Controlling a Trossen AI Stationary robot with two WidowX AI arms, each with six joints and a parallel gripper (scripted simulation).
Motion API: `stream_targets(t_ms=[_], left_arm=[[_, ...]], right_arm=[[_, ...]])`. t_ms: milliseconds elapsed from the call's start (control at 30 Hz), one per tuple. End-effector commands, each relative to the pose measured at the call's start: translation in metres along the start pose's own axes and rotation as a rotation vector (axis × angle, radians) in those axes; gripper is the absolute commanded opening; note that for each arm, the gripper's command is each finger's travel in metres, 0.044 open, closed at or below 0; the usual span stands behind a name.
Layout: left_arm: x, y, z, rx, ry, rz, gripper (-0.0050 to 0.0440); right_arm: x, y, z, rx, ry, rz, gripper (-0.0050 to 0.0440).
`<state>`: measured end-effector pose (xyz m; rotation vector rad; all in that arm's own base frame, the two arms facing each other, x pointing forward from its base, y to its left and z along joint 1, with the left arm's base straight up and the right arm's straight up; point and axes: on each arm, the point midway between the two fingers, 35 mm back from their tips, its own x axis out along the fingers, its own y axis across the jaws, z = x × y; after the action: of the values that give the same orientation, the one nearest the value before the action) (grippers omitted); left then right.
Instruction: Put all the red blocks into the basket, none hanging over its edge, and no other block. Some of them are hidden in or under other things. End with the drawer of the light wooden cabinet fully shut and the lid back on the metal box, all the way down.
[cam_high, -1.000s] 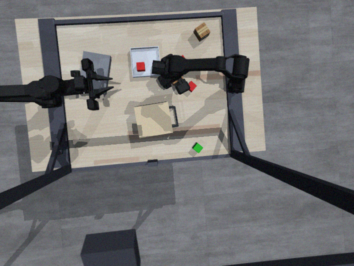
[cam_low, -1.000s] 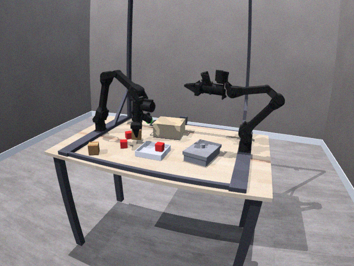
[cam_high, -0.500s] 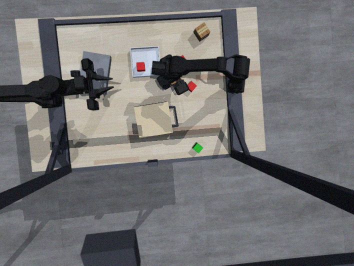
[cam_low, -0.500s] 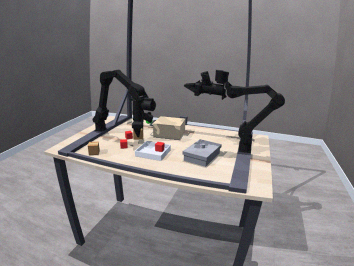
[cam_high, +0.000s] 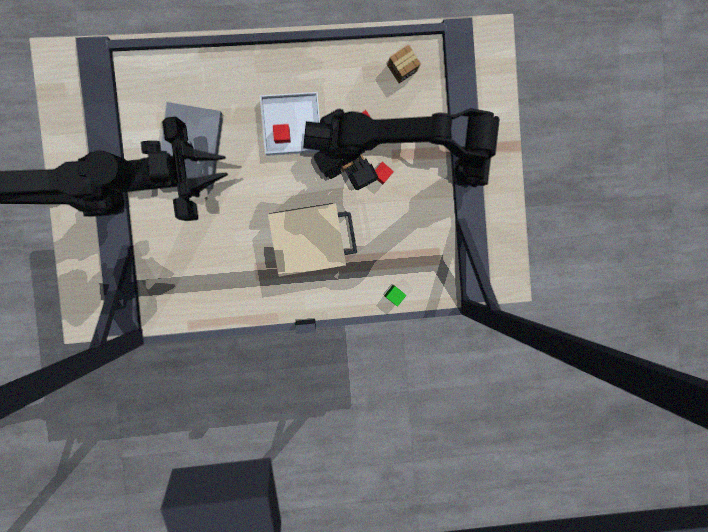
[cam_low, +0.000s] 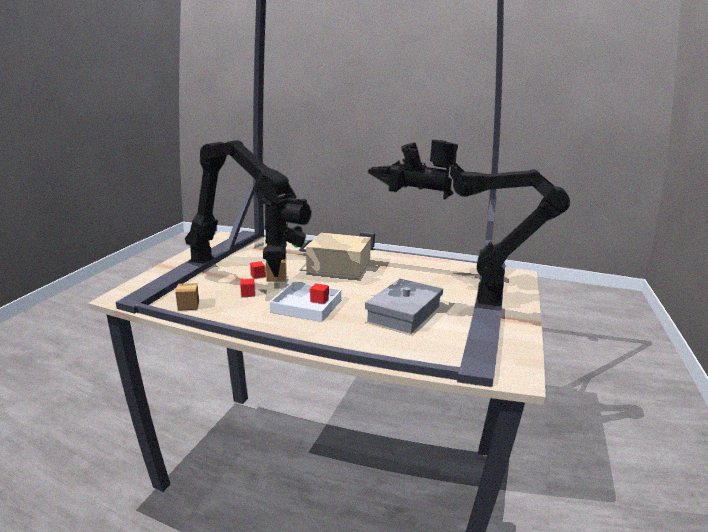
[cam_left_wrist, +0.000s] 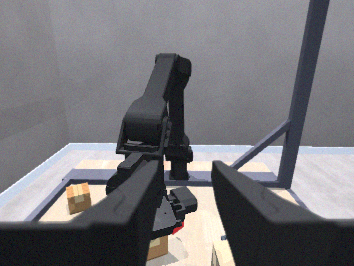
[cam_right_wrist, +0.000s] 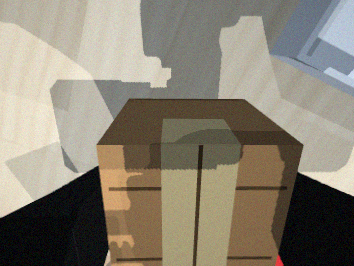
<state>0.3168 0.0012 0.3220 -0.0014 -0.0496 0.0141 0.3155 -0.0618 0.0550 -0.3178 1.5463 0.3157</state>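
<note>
My right gripper (cam_low: 275, 273) is shut on a brown taped box (cam_right_wrist: 200, 215), low over the table between basket and cabinet; whether it touches down is unclear. My left gripper (cam_high: 225, 165) (cam_low: 370, 171) is partly open and empty, high up. One red block (cam_high: 281, 133) (cam_low: 319, 293) is in the white basket (cam_high: 263, 125) (cam_low: 294, 310). A second red block (cam_high: 384, 172) (cam_low: 257, 269) lies beside the right gripper. A third (cam_high: 366, 114) (cam_low: 247, 287) is partly under the right arm in the top view. The metal box (cam_low: 389, 319) has its lid (cam_high: 207, 120) (cam_low: 420, 291) on. The cabinet's (cam_high: 314, 245) (cam_low: 337, 260) drawer looks shut.
Another brown box (cam_high: 404, 62) (cam_low: 187, 297) (cam_left_wrist: 79, 197) stands near the frame's corner. A green block (cam_high: 395, 295) lies beyond the cabinet. The black drawer handle (cam_high: 353, 233) sticks out. Frame rails (cam_high: 274, 37) border the work area.
</note>
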Motion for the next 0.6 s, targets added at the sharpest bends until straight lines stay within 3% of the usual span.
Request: stream_targets(t_ms=[0, 333, 500, 567], left_arm=[[-0.003, -0.001, 0.014, 0.003, -0.039, -0.002, 0.0135], [-0.003, -0.001, 0.014, 0.003, -0.039, -0.002, 0.0135], [-0.003, -0.001, 0.014, 0.003, -0.039, -0.002, 0.0135], [-0.003, -0.001, 0.014, 0.003, -0.039, -0.002, 0.0135]], right_arm=[[0.003, 0.000, 0.003, -0.011, -0.020, -0.008, -0.0050], [0.015, -0.001, 0.004, -0.014, -0.022, -0.013, -0.0050], [0.005, -0.003, 0.008, -0.009, -0.044, -0.028, -0.0050], [0.015, -0.001, 0.004, -0.015, -0.021, -0.013, -0.0050]])
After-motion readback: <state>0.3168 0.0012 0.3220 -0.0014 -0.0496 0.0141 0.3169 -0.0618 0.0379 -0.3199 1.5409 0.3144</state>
